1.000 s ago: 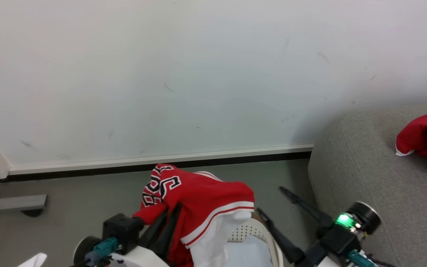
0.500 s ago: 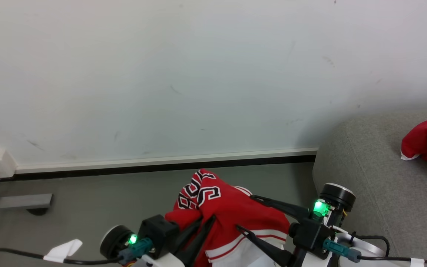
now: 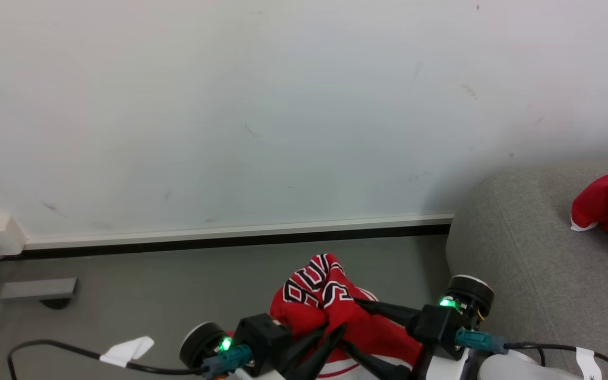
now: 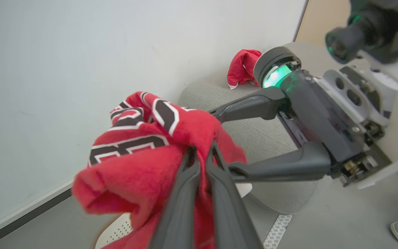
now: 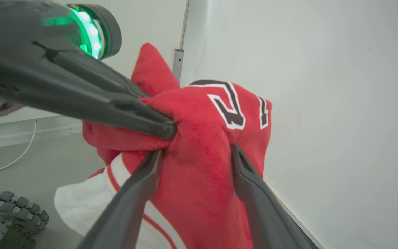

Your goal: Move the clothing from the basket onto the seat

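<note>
the seat (image 3: 525, 253) sits off to the robot's right, one red garment (image 3: 607, 203) already on it. the basket (image 4: 116, 231) is underneath, just a sliver showing. the jersey (image 3: 309, 316) hangs bunched in the air above it, well short of the seat. left fingers (image 4: 181, 200) are clamped on a fold; right fingers (image 5: 128, 200) stand wide either side of the bunch, not pinching. i'd close the right on a thick fold, then lift the tail clear of the rim before swinging over.
</note>
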You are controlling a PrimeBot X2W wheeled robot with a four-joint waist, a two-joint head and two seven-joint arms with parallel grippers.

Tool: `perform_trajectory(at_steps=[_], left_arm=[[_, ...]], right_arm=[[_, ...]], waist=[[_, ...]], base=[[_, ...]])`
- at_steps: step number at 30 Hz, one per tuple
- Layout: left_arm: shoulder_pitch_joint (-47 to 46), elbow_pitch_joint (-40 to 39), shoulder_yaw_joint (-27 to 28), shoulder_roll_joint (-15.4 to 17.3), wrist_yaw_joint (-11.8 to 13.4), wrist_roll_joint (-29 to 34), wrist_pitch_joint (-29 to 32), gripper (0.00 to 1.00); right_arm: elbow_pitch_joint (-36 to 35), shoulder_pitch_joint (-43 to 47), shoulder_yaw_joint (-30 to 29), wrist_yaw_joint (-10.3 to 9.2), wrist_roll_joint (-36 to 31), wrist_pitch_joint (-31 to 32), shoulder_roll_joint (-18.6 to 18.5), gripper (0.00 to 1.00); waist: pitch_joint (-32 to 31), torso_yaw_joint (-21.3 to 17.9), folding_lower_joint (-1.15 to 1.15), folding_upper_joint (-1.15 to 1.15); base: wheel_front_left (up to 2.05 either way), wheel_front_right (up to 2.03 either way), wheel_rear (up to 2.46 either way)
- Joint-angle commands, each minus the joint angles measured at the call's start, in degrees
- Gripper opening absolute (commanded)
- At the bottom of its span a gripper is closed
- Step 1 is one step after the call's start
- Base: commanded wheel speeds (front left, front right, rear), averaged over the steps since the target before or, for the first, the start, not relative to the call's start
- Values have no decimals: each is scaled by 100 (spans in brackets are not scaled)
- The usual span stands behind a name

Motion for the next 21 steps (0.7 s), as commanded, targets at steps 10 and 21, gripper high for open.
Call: perform_trajectory(at_steps=[10,21], left_arm=[[-32,174,22,-75,-79,-123,-170,0],[102,555,74,-185,4,-31,-608,100]], right_arm=[[4,-112,16,-16,525,-401,-63,0],[284,223,-723,-15,775,-732,-282,0]], waist=[[-17,-37,0,0],[31,-285,0,0]], base=[[0,0,0],[0,0,0]])
